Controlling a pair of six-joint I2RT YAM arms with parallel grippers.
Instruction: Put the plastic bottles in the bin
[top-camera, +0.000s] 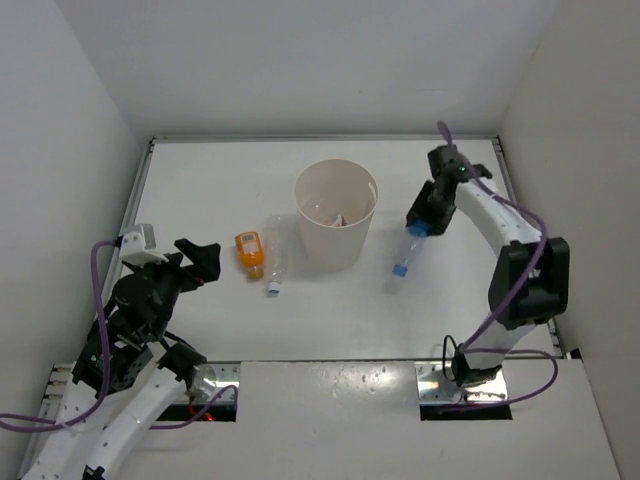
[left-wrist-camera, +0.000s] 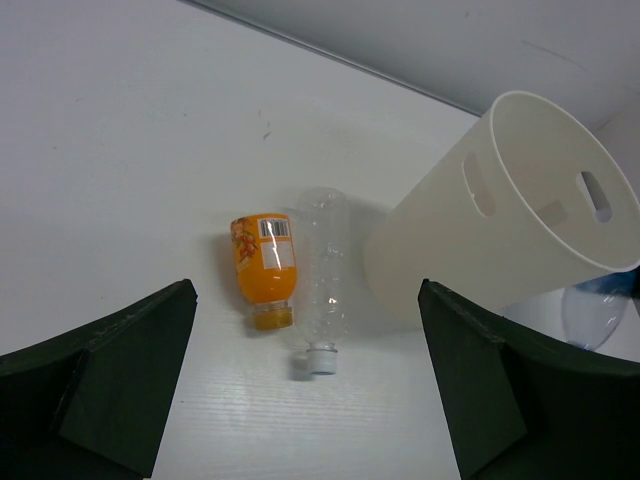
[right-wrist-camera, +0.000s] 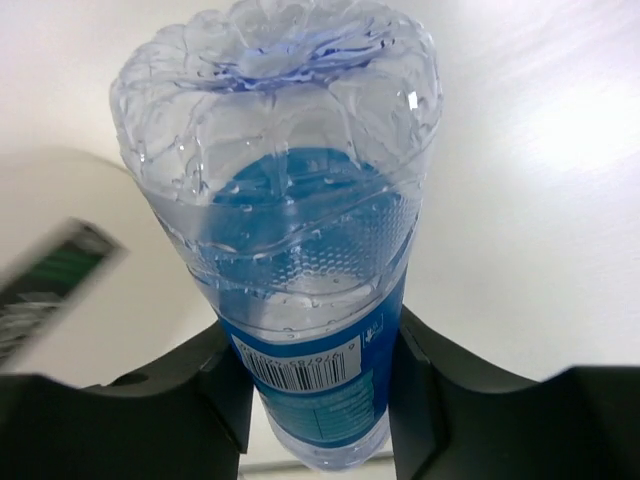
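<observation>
Right fingers (right-wrist-camera: 425, 385) clenched on blue-labelled bottle (right-wrist-camera: 310, 330) at its label, base past the tips. Lift straight, clear the rim of the bin (top-camera: 330, 240) nearby, release above it. Left fingers (left-wrist-camera: 120, 380) spread, empty; orange bottle (left-wrist-camera: 265, 260) and clear bottle (left-wrist-camera: 325, 275) lie ahead between them.

white table, one bin and two bottles on it, a third held up off it

the table (top-camera: 220, 190) is a plain matte white top. the cream-white bin (top-camera: 335, 225) stands upright near its middle, open mouth up. left of the bin an orange bottle (top-camera: 249, 252) and a clear bottle (top-camera: 276, 262) lie on their sides, just beside each other, caps toward the near edge; the clear one lies between the orange one and the bin. right of the bin, apart from it, a blue-labelled bottle (top-camera: 408, 250) slants with its blue cap toward the near edge, held up off the top by the right gripper. two metal plates (top-camera: 432, 380) sit at the near edge.
</observation>
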